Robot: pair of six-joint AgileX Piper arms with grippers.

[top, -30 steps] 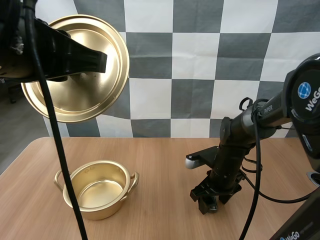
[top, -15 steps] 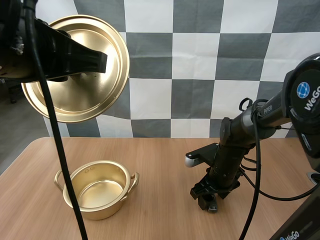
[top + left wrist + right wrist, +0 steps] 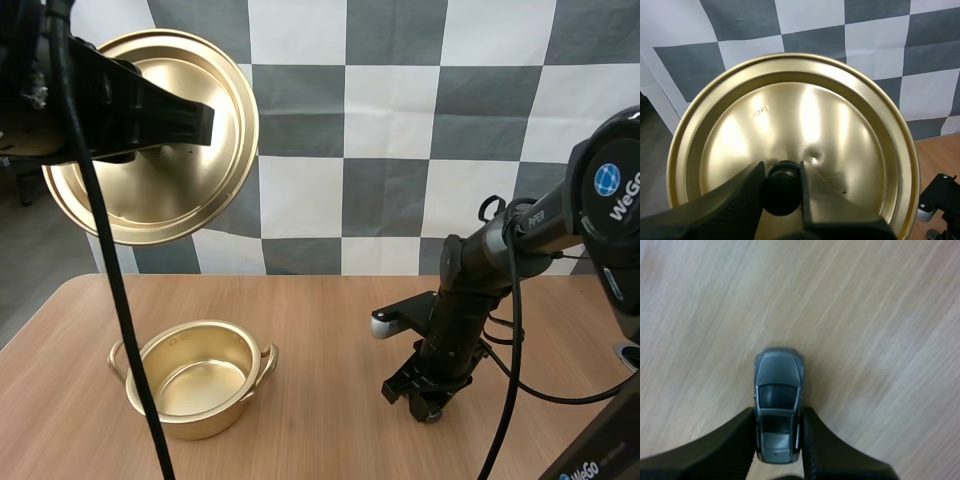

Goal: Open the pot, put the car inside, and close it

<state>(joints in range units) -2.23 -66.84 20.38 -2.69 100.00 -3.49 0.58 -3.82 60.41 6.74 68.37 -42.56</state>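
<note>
The car (image 3: 777,405) is sitting at the tabletop (image 3: 320,320), well right of the pot (image 3: 195,418), with the right pincer (image 3: 778,415) clamping its sides. The left pincer (image 3: 781,172) is gripping the lid (image 3: 815,125) knob, high above the pot. Judgement: step 1 of 3 is done; loading and closing are remaining.

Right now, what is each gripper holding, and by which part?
Left gripper holds the lid by its black knob. Right gripper pinches the grey car by its sides at one end.
</note>
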